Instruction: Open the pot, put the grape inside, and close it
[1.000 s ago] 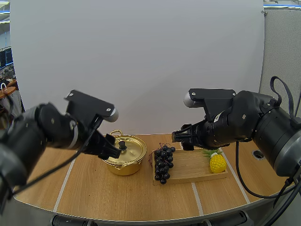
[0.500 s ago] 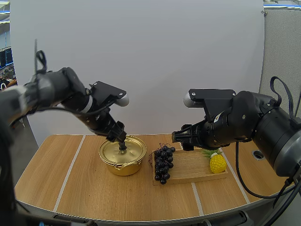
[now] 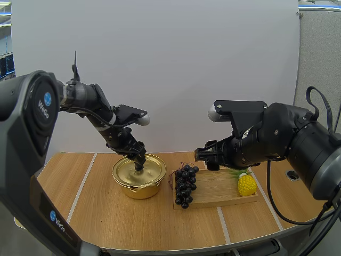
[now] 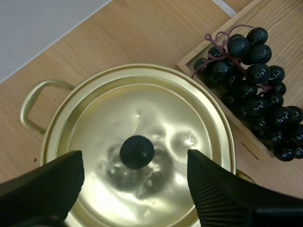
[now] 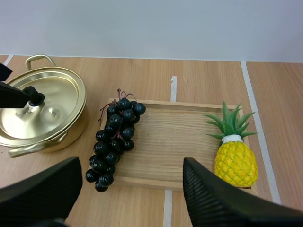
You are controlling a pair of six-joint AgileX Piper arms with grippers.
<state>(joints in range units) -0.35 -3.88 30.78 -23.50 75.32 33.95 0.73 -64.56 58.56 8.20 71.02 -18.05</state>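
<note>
Clearance around the lid's black knob [image 4: 137,152] is what your coming grasp is turning on. Your left gripper [image 4: 136,176] is hanging directly over the gold pot [image 3: 139,190] with its fingers spread wide, and the knob is sitting between the two tips, touching neither and roughly centred in the gap. The lid [image 4: 156,111] is lying flat and seated on the pot, so I judge the opening step not yet done, with a plain squeeze on the knob coming next. The bunch of grapes [image 3: 184,186] is resting on the pot-side end of the wooden tray [image 3: 221,188], just beside the pot, its long axis running from far to near. Your right gripper [image 3: 205,156], also spread and carrying nothing, is hovering above the tray and is the nearer one to the grapes. Against half a second ago, your left arm is stretching farther out and its gripper is sitting a little lower at the knob; the right arm is keeping the same pose.
</note>
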